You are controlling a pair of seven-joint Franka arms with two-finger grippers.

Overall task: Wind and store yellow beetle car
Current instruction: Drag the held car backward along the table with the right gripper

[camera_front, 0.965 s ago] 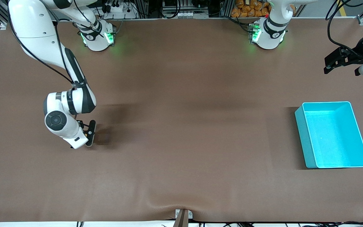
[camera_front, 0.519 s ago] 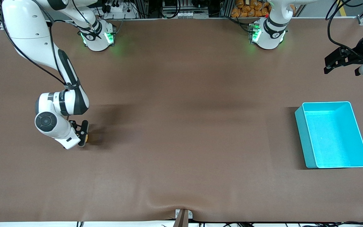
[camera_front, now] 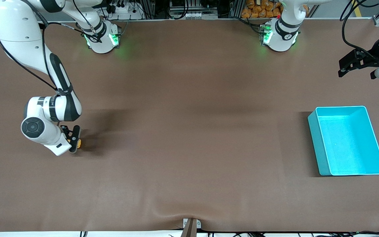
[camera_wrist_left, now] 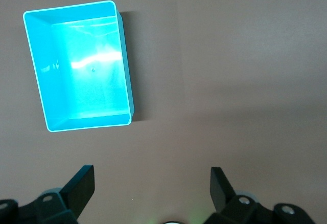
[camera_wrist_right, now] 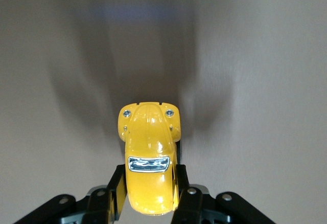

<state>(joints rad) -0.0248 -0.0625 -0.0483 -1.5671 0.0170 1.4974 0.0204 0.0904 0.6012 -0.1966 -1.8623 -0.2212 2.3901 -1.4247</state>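
A: Why does the right gripper point(camera_front: 74, 142) sit so low at the right arm's end of the table point(camera_front: 189, 138)?
B: Its fingers clamp the yellow beetle car point(camera_wrist_right: 149, 157) by the sides, probably wheels on the surface for winding, though contact is hard to see.
A: And the left gripper point(camera_wrist_left: 152, 185)?
B: Waiting, jaws spread wide, high over bare table, off to the side of the turquoise bin point(camera_front: 314, 138).

High front camera; wrist cameras face the table point(camera_front: 189, 148).
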